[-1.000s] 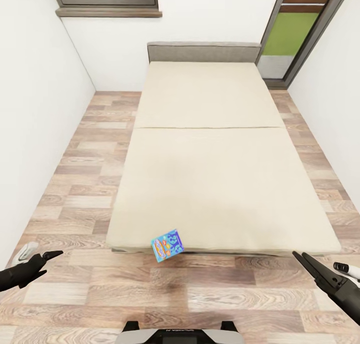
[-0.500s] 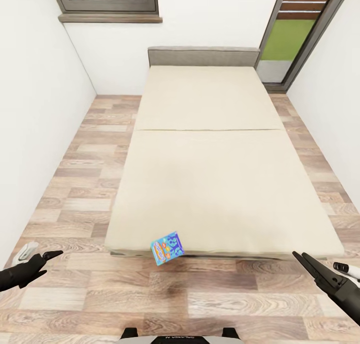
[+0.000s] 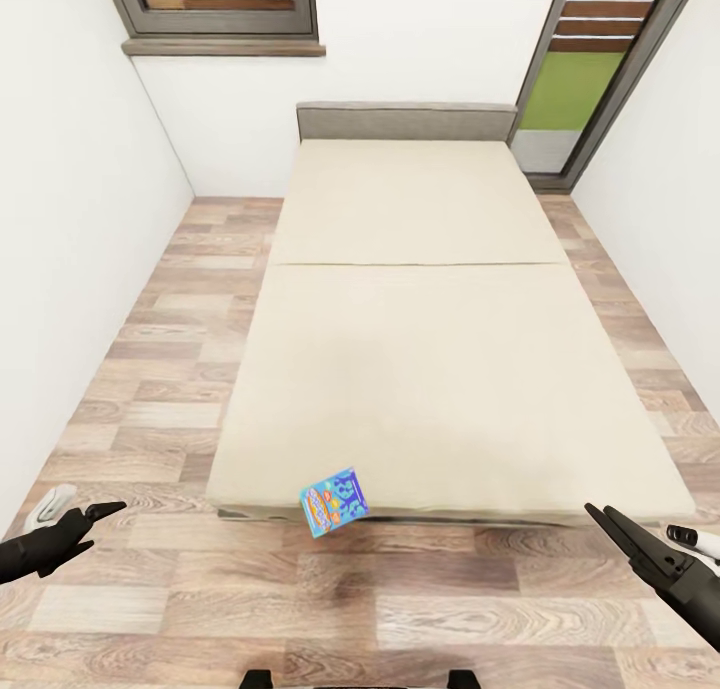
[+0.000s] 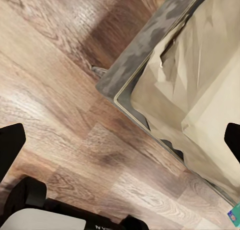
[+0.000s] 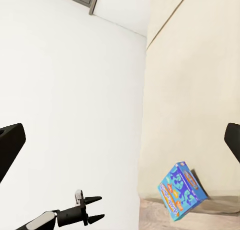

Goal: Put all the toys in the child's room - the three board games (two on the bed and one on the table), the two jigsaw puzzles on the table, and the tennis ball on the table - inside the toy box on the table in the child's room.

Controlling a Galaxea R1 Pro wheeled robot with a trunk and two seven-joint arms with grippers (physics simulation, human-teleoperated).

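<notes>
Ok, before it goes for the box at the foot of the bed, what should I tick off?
1. Board game in sight at the foot edge of the bed, tilted: ok.
2. Left gripper free, nothing between its fingers: ok.
3. Right gripper free: ok.
4. Either gripper within touch of the game: not ok, both are off to the sides.
5. Game lying securely on the mattress: cannot tell, it seems to hang over the edge.
6. Second game on the bed located: not ok.
</notes>
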